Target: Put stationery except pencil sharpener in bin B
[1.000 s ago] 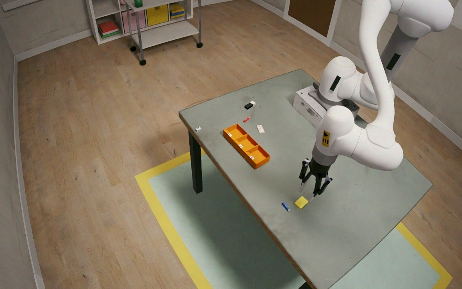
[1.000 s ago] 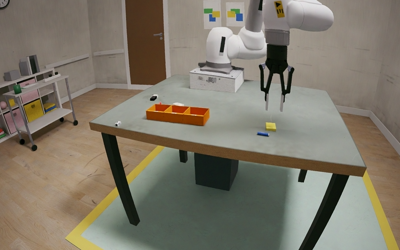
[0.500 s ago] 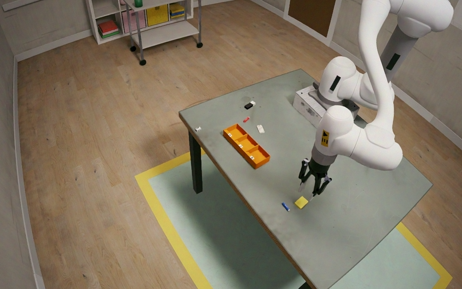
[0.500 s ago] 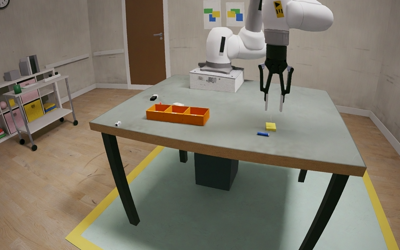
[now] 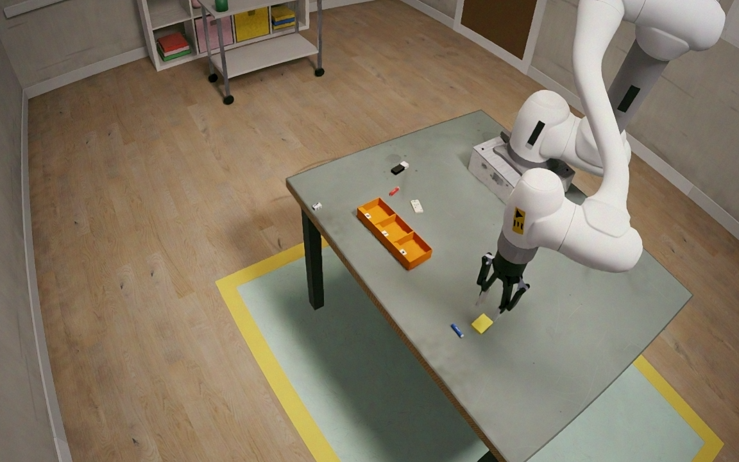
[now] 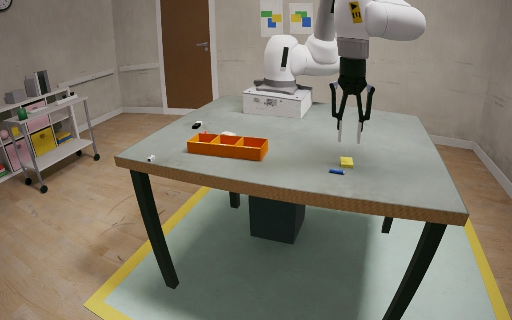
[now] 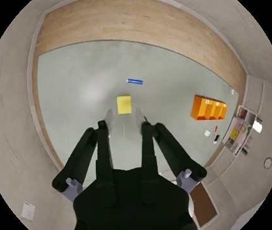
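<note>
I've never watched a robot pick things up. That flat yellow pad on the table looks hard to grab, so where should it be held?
Probably from straight above, pinching two opposite side edges. The yellow pad lies flat and low on the table, so only its thin sides offer grip. The pincer hangs above it, open, fingers pointing down, and holds nothing.

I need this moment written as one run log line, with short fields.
phase: approach | gripper: open, holds nothing, above yellow pad | blue item: beside pad, on table | orange bins: flat
</note>
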Robot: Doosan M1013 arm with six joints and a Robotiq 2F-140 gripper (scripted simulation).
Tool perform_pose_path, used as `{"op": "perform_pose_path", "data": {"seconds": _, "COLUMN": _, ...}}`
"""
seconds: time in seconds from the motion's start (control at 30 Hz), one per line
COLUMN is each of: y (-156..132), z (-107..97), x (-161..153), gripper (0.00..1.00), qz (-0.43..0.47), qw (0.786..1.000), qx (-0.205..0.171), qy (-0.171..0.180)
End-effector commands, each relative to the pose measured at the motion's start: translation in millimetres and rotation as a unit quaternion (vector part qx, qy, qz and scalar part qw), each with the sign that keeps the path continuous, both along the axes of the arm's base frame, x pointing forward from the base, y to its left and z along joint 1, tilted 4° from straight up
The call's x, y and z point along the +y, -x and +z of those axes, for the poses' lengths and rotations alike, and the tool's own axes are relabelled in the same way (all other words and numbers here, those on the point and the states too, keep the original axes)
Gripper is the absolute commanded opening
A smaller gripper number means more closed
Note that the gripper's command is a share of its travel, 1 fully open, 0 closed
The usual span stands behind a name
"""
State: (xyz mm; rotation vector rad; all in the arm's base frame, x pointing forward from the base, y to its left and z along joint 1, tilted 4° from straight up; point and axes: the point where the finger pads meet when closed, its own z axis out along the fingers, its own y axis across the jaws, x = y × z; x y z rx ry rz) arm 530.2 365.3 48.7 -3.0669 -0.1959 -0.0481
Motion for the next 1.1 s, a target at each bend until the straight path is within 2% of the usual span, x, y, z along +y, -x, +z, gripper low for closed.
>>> {"op": "perform_pose_path", "data": {"seconds": 0.0, "y": -1.6, "z": -0.4, "x": -4.0, "gripper": 0.4, "qz": 0.003, "qw": 1.0, "qx": -0.004, "qy": 0.001}}
{"op": "perform_pose_path", "data": {"seconds": 0.07, "y": -1.6, "z": -0.4, "x": -4.0, "gripper": 0.4, "qz": 0.003, "qw": 1.0, "qx": -0.004, "qy": 0.001}}
{"op": "perform_pose_path", "data": {"seconds": 0.3, "y": -2.5, "z": -28.3, "x": -2.0, "gripper": 0.4, "qz": 0.003, "qw": 1.0, "qx": -0.004, "qy": 0.001}}
{"op": "perform_pose_path", "data": {"seconds": 0.37, "y": -2.5, "z": -28.3, "x": -2.0, "gripper": 0.4, "qz": 0.003, "qw": 1.0, "qx": -0.004, "qy": 0.001}}
{"op": "perform_pose_path", "data": {"seconds": 0.63, "y": -2.6, "z": -58.2, "x": 1.4, "gripper": 0.4, "qz": 0.003, "qw": 1.0, "qx": -0.004, "qy": 0.001}}
{"op": "perform_pose_path", "data": {"seconds": 1.07, "y": -0.8, "z": -58.0, "x": 4.2, "gripper": 0.4, "qz": 0.003, "qw": 1.0, "qx": -0.004, "qy": 0.001}}
